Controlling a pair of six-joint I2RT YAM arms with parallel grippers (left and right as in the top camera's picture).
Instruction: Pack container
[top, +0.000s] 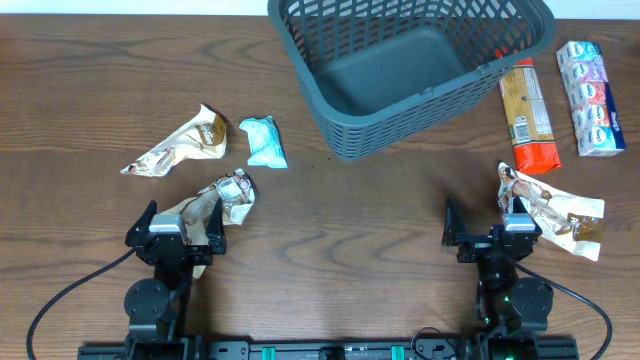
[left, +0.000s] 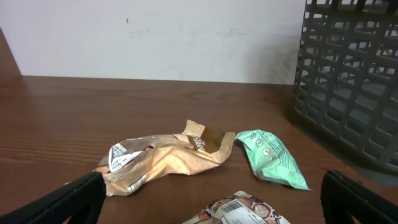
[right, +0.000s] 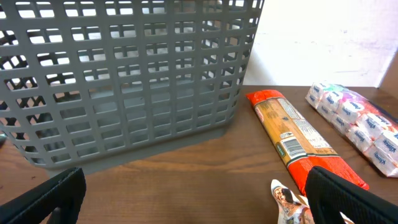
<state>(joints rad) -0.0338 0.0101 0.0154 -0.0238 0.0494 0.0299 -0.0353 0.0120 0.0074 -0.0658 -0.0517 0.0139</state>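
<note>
Black left gripper (left: 214, 190) and black right gripper (right: 186, 190) both gape released, gripping nothing; beyond them sits a large dark blue-grey slotted plastic basket (top: 400, 125)

Matt grey plastic container (top: 420, 115), glossy crinkled foil wrapper (left: 163, 163), smooth dark wood-grain table (top: 350, 230).

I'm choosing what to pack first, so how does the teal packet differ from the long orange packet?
The teal packet is short and crumpled; the orange packet is far longer and tube-like. The teal packet lies left of the basket, the orange packet right of it. Both lie on the table, unpacked.
</note>
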